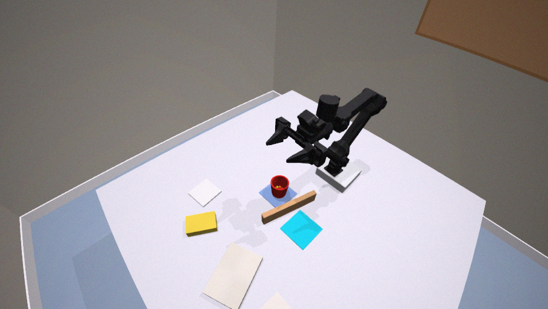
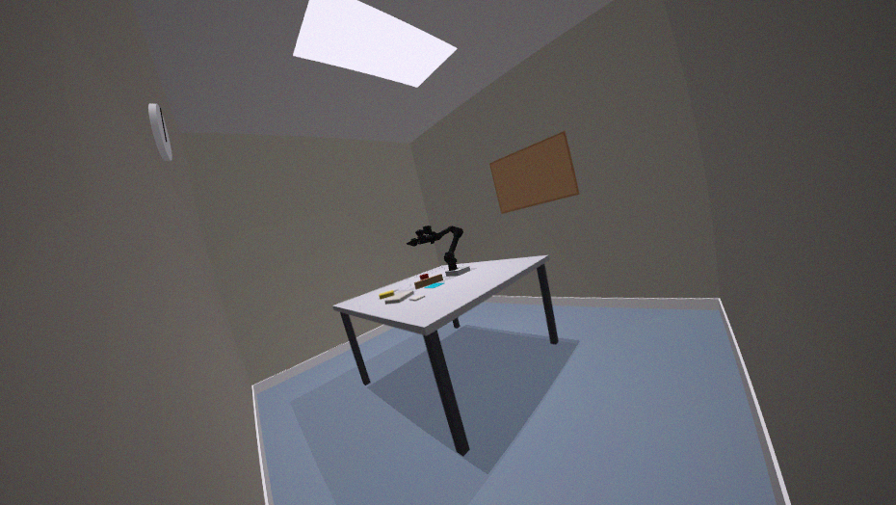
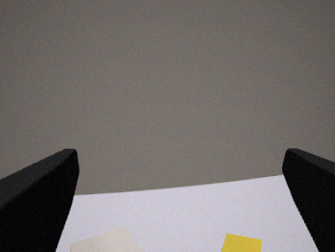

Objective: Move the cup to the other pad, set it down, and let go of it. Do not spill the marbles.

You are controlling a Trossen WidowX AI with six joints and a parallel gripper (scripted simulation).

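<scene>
Grey walls and a blue floor [image 1: 53, 245] [image 2: 626, 388] surround the pale bench [image 1: 402, 230] [image 2: 476, 288] [image 3: 168, 212]. From the top, the red cup [image 1: 279, 190] [image 2: 424, 277] stands upright on the blue pad [image 1: 267, 193], with yellow and orange marbles [image 1: 278, 187] inside. A wooden bar [image 1: 289, 207] [image 2: 429, 281] lies on the near side of that pad, between it and the cyan pad [image 1: 300, 229] [image 2: 434, 285], which lies nearer and slightly right. Left of the cup is a white pad [image 1: 204, 192], with a yellow block [image 1: 201, 222] [image 2: 386, 294] [image 3: 243, 243] on its near side. Nearer still lies a cream slab [image 1: 233, 275] [image 2: 399, 296] [image 3: 108, 241]. The arm [image 1: 356, 128] [image 2: 456, 241] rises at the right from a grey base [image 1: 343, 184] [image 2: 462, 271]; its fingers [image 1: 303, 156] [image 2: 411, 242] are spread wide, released, above the bench and apart from the cup.

In the exterior view, the arm reaches left, well above the bench, and the cup is behind the bar. A brown board [image 1: 487, 34] [image 2: 534, 172] hangs on the wall to the right, and a clock [image 2: 158, 131] on the left wall.

At the wrist, the fingers frame the left and right sides, with nothing between them. Part of the slab shows low on the left, part of the yellow block low on the right.
</scene>
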